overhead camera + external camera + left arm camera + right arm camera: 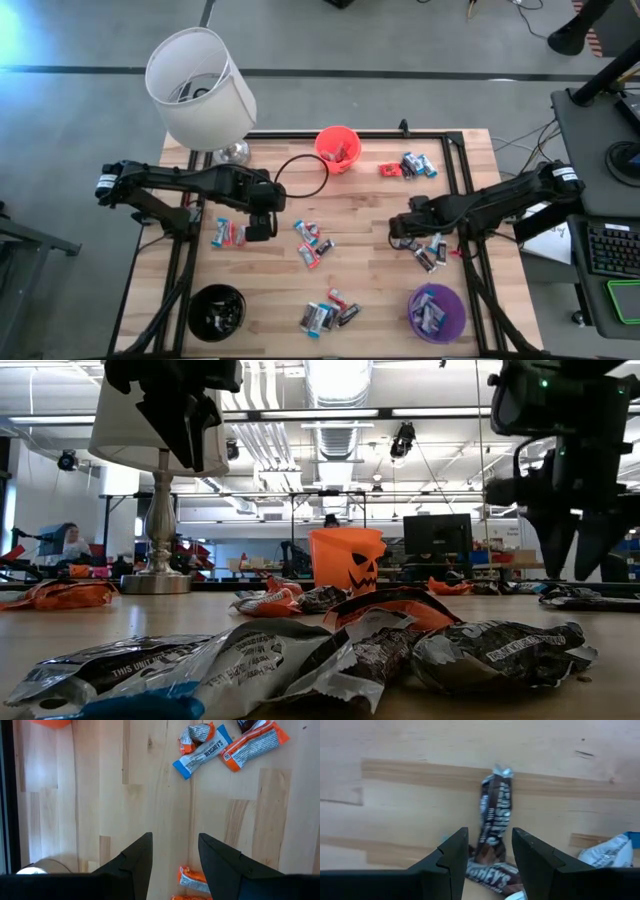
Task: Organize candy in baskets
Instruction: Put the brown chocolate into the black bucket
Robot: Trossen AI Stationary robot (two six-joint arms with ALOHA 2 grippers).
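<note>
Right wrist view shows the right gripper (489,851) open and empty above a dark brown candy (492,822), right of centre in the high view. Descend straight, straddling it lengthwise. Left gripper (175,852) hangs open, empty.

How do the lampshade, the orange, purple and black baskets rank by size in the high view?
1. White lampshade, clearly largest.
2. Purple basket and black basket: they look alike, so no ranking.
3. Orange basket, slightly smaller, though only by a small margin.
</note>
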